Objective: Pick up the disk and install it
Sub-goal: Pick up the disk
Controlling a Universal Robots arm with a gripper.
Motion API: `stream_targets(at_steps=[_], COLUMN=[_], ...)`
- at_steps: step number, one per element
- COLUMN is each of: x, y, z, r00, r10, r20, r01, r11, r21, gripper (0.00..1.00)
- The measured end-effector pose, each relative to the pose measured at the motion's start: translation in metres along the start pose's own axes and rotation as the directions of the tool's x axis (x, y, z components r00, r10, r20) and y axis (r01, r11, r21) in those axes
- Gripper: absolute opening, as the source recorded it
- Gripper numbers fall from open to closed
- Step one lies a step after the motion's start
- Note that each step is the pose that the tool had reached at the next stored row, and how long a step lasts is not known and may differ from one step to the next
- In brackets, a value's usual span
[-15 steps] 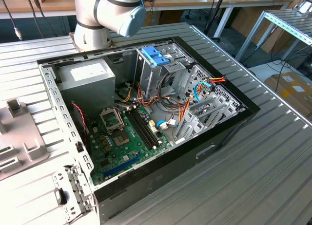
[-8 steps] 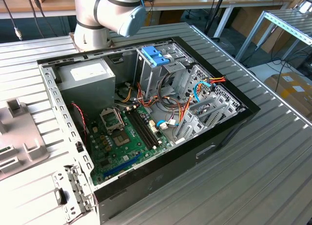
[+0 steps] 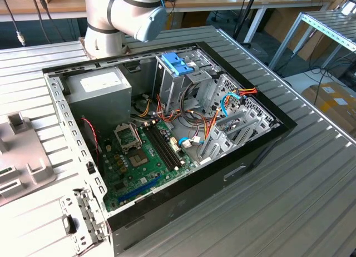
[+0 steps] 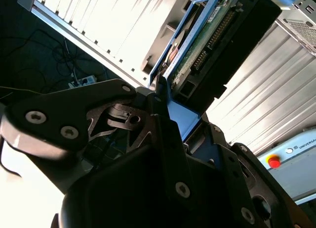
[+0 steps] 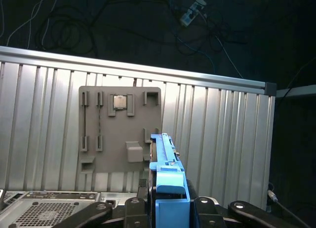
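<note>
Gripper (image 5: 170, 204) is clamping nearly shut on the blue end tab of the disk (image 5: 165, 149), fingers pressing both sides. Disk is sticking out edge-on, held clear of the table. Beyond it, grey fixture plate (image 5: 121, 122) is lying on ribbed alu table (image 5: 222, 139) w/ dark floor behind.

Little can be read here. In the second wrist view, a grey box (image 4: 296, 171) with a red button carries a short line of dark capital lettering, cut off at the frame edge. In the exterior view, the power supply (image 3: 97, 90) bears a white label and a cardboard box (image 3: 335, 101) another, both illegible. The disk (image 4: 232, 45) shows perhaps a small printed sticker on its green board.
</note>
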State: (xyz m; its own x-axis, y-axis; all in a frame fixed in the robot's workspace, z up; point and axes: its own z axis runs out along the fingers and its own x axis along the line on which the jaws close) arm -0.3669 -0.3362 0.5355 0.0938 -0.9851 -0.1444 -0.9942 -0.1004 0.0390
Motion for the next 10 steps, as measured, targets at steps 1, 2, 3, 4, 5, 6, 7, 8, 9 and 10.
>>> stream_targets(at_steps=[1, 2, 3, 4, 5, 6, 7, 8, 9, 10], x=[0.0001, 0.0001, 0.0002, 0.0002, 0.0002, 0.0003, 0.0003, 0.0004, 0.0004, 0.0005], y=[-0.0005, -0.0012, -0.0016, -0.002, -0.0025, -0.0029, -0.0035, -0.0039, -0.0043, -0.0051], z=[0.0, -0.0001, -0.0001, -0.0001, -0.0002, -0.0001, -0.0002, -0.0002, -0.0002, -0.0002], r00=[1.0, 1.0, 1.0, 1.0, 1.0, 1.0, 1.0, 1.0, 1.0, 1.0], r10=[0.0, 0.0, 0.0, 0.0, 0.0, 0.0, 0.0, 0.0, 0.0, 0.0], r20=[0.0, 0.0, 0.0, 0.0, 0.0, 0.0, 0.0, 0.0, 0.0, 0.0], r01=[0.0, 0.0, 0.0, 0.0, 0.0, 0.0, 0.0, 0.0, 0.0, 0.0], r11=[1.0, 1.0, 1.0, 1.0, 1.0, 1.0, 1.0, 1.0, 1.0, 1.0], r21=[0.0001, 0.0, 0.0001, 0.0001, 0.0, 0.0, 0.0, 0.0, 0.0001, 0.0001], gripper=[0.37, 0.37, 0.37, 0.37, 0.37, 0.37, 0.37, 0.37, 0.37, 0.37])
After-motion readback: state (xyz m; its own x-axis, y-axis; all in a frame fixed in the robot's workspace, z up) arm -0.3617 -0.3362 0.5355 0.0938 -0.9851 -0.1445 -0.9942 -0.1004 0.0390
